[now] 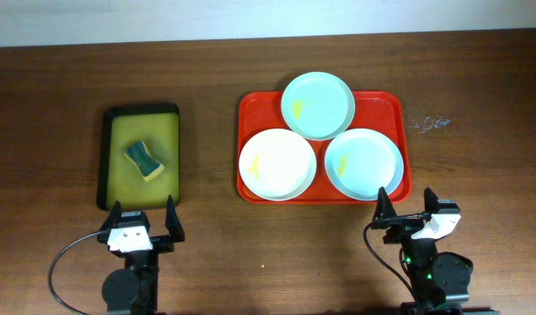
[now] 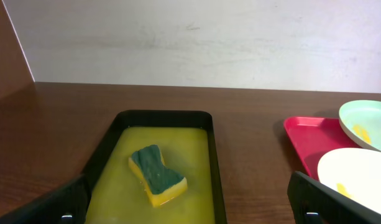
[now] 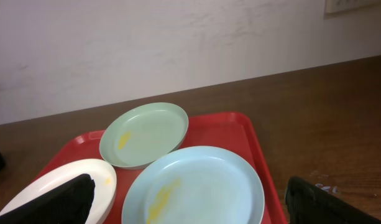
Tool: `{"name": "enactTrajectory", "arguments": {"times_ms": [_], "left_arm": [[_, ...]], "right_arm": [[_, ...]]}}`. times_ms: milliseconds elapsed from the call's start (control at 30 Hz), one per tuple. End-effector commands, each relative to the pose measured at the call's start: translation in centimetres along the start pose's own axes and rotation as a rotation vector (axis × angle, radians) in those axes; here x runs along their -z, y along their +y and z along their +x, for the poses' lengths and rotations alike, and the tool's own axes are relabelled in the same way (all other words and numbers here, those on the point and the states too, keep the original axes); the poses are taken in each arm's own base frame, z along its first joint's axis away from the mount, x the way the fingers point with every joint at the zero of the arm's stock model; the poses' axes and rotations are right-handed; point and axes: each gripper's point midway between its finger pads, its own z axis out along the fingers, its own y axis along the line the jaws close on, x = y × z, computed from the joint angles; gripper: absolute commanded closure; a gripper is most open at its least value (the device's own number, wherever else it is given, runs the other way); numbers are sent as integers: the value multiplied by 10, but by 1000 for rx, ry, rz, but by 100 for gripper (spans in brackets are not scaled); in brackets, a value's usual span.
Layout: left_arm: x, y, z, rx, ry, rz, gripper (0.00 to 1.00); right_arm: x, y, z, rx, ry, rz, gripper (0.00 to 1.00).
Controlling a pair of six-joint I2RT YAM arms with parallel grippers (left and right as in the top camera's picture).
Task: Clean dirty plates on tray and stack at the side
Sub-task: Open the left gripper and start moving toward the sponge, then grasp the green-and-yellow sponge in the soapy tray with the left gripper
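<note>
The red tray holds three plates, each with a yellow smear. The white plate is front left, the mint green plate is at the back, the pale blue plate is front right. They also show in the right wrist view: white plate, mint green plate, pale blue plate on the tray. My left gripper is open and empty in front of the sponge tray. My right gripper is open and empty just in front of the red tray.
A black-rimmed yellow-green tray on the left holds a green and yellow sponge, which also shows in the left wrist view. A pale scuff marks the wooden table right of the red tray.
</note>
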Motion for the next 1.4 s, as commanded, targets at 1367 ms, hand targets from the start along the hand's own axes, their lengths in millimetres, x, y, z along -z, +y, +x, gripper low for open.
{"name": "enactTrajectory", "arguments": {"times_ms": [1367], "left_arm": [[45,-71,-127,-58,-466,425,1]], "right_arm": [[-1,0,5,-2,15,1,1]]}}
